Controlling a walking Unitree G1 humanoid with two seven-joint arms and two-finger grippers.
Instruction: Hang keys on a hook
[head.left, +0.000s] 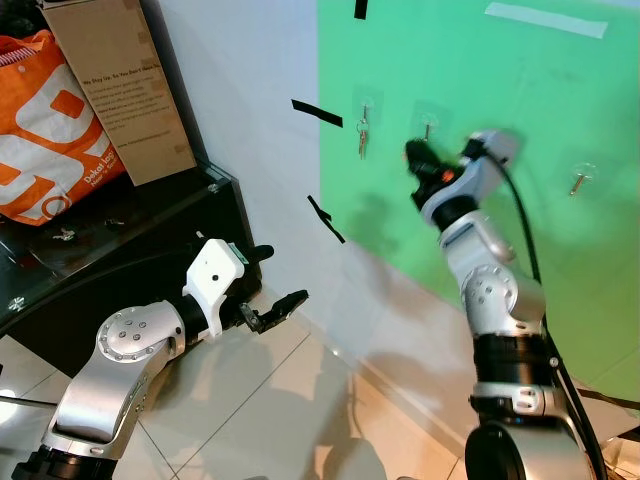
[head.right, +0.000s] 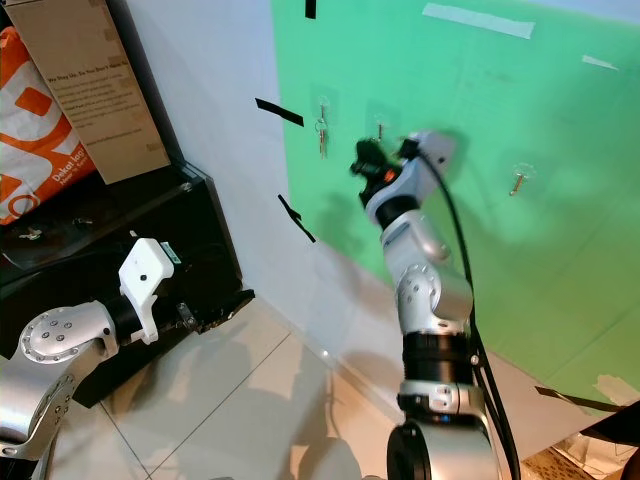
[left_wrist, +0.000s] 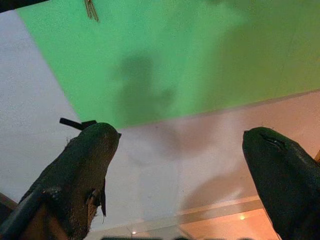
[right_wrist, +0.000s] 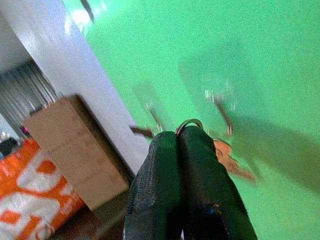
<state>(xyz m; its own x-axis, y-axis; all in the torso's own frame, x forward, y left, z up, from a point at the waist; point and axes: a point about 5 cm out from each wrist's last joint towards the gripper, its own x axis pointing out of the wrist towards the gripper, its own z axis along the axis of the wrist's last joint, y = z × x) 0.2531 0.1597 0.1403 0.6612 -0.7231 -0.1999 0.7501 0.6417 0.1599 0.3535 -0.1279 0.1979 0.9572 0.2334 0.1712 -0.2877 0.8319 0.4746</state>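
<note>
Keys (right_wrist: 227, 159) pinched in right gripper (right_wrist: 182, 137) fingers, blurred, at 6 o'clock of hook (right_wrist: 222, 112). Left gripper (left_wrist: 182, 165) fingers wide, empty.

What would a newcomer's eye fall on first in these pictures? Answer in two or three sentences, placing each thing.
First comes the bright green wall panel, with small clear hooks stuck high on it. The right claw is raised close to the middle hook, shut on a ring of keys; another set of keys hangs on the hook to its left. At far left an orange bag sits on a black cabinet.
</note>
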